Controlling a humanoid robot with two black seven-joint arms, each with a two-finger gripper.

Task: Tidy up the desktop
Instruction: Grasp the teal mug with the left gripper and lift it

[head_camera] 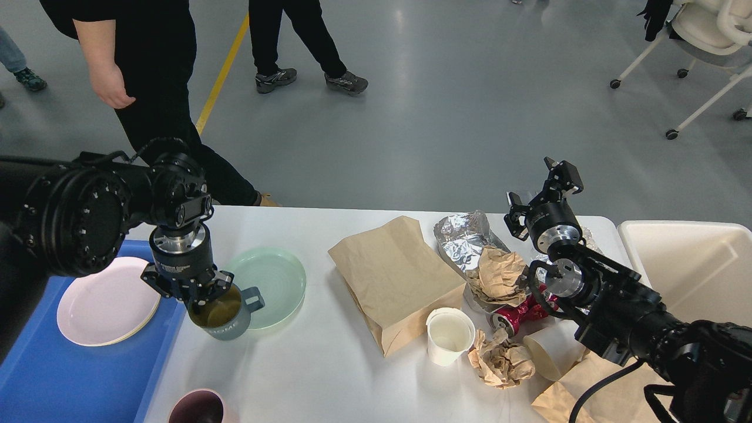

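Left gripper: points straight down at the left of the frame, its fingers at the near rim of a grey-blue mug; it looks clamped on that rim, though the dark fingers make the grip hard to read for certain.
Mug: held upright just above the table, handle turned right, something dark and yellowish inside; holding it by the rim from above keeps it level.
Green plate: lies flat just behind and right of the mug, their edges overlapping in the view.
Blue tray: lower left, at the table's edge, with a pale pink plate already in it; my guess is the dishes are being gathered here.
Desktop: the wide white table top across the lower half of the frame, cluttered toward the right.
Paper bag: lies flat at centre.
Rubbish: foil, a crumpled brown wad, a second wad, a white paper cup and a red can on its side, all crowded together right of the bag.
Right gripper: raised above the table's far right, fingers apart and holding nothing.
Cream bin: far right, beside the table; likely where the rubbish belongs.
Dark cup: bottom edge, only partly visible.
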